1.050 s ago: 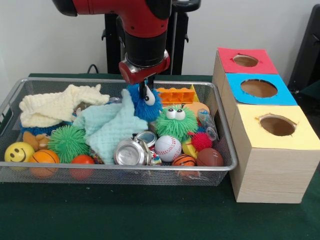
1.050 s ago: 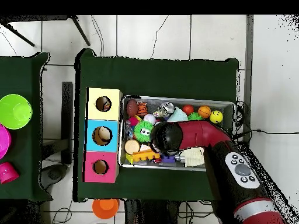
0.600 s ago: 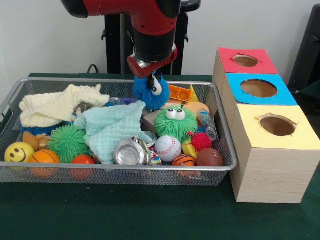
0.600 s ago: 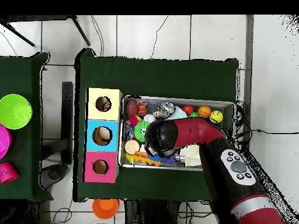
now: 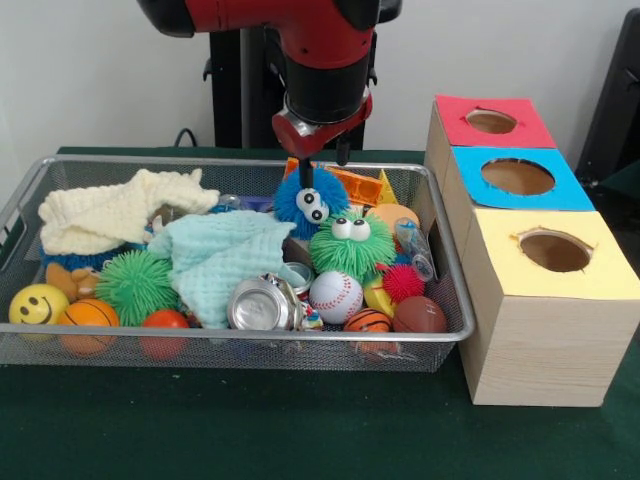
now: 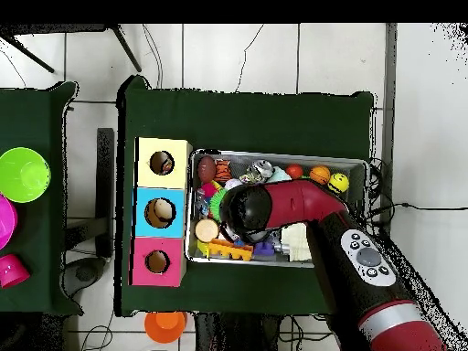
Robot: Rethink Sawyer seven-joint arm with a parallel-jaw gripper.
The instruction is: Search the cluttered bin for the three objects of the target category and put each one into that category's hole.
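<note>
1. Fuzzy blue googly-eyed ball toy (image 5: 311, 204) sits in the wire mesh bin (image 5: 60, 342), beside the green fuzzy ball toy (image 5: 350, 243);
2. gripper (image 5: 322, 158) directly above it, jaws open, one tip touching it.

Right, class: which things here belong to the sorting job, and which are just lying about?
Job: gripper, blue fuzzy toy beneath it, wire bin, holed boxes.
Lying about: baseball, smiley ball, crushed can, cream cloth.
</note>
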